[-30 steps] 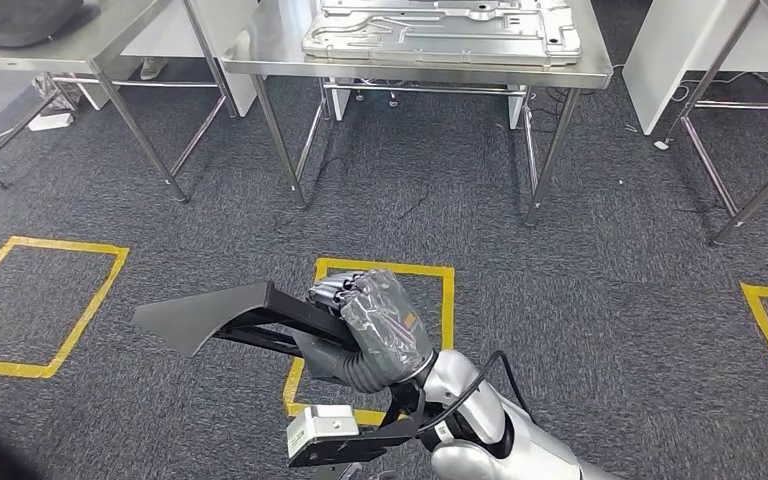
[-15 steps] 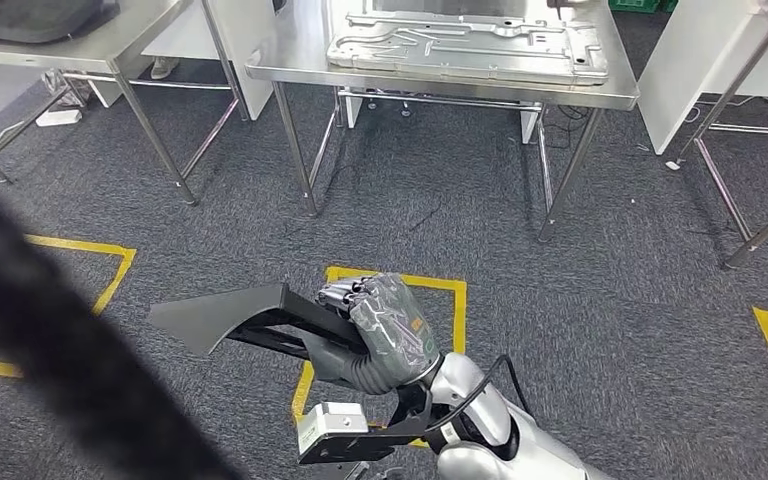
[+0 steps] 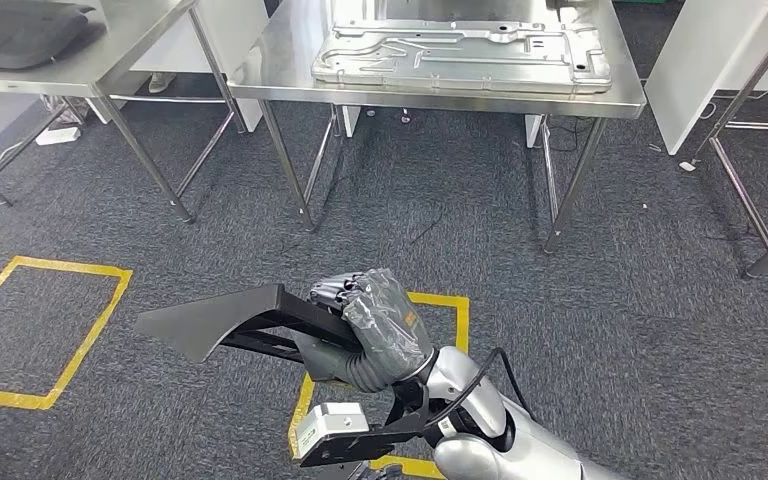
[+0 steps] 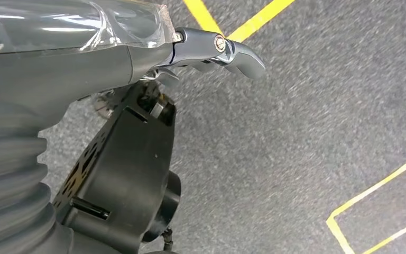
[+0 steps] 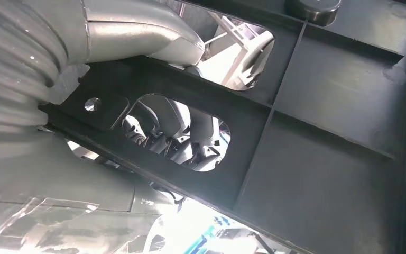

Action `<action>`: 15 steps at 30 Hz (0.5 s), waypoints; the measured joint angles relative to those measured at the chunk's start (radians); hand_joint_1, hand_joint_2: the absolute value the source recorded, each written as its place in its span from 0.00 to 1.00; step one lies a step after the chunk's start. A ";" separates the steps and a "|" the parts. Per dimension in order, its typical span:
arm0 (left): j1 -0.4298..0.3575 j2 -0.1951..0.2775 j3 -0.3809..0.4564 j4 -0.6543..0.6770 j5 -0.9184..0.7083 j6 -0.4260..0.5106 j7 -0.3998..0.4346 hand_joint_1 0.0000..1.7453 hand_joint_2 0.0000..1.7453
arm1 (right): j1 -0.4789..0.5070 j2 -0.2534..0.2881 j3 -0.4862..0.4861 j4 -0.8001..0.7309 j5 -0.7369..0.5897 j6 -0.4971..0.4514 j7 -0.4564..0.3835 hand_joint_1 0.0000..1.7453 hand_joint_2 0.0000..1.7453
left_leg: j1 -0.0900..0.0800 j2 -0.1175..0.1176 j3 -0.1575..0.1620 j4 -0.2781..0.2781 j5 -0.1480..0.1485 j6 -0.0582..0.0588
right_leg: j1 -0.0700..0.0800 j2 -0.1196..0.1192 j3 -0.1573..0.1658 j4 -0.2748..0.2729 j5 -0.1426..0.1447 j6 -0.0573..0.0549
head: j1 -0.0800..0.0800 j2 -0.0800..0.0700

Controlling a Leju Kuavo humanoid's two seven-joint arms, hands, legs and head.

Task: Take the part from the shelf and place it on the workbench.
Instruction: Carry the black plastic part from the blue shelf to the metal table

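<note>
My right hand (image 3: pixel 380 325) grips a flat black plastic part (image 3: pixel 210 320) at one end and holds it roughly level above the carpet, its wide end pointing to the left. In the right wrist view the part (image 5: pixel 322 174) is ribbed with cut-outs, and my fingers (image 5: pixel 174 127) show through one opening. The steel workbench (image 3: pixel 280 70) stands ahead at the top of the head view, carrying a large stamped metal plate (image 3: pixel 460 55). My left hand (image 4: pixel 84 53) hangs over the carpet with nothing in it, one finger (image 4: pixel 232 50) sticking out.
A second steel table (image 3: pixel 120 50) at the top left bears a dark grey moulded piece (image 3: pixel 20 30). White panels and more table legs (image 3: pixel 760 210) stand at the right. Yellow taped squares (image 3: pixel 20 330) mark the grey carpet, one under my arm.
The whole picture has shifted: the workbench now sits lower and nearer in view. A dark blur that crossed the left side half a second ago is gone. My right hand still holds the part.
</note>
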 joint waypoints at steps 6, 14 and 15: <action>0.008 0.005 0.003 0.000 0.009 -0.013 0.002 0.00 1.00 | -0.003 -0.001 -0.001 0.004 0.019 0.006 0.026 1.00 1.00 | -0.031 0.000 0.085 -0.216 0.207 0.060 | -0.004 0.004 0.086 0.000 -0.018 0.032 | 0.000 -0.003; 0.014 0.002 0.004 0.000 -0.010 -0.029 0.012 0.00 1.00 | 0.016 -0.015 -0.002 0.002 0.052 -0.004 0.039 1.00 1.00 | -0.024 -0.021 0.223 -0.239 0.107 0.071 | 0.000 0.003 -0.169 0.227 -0.136 0.047 | 0.000 -0.003; 0.015 0.003 0.004 0.000 -0.011 -0.031 0.012 0.00 1.00 | 0.019 -0.017 -0.002 0.002 0.054 -0.005 0.039 1.00 1.00 | -0.024 -0.023 0.244 -0.239 0.089 0.068 | 0.000 0.003 -0.176 0.177 -0.115 0.048 | 0.000 -0.003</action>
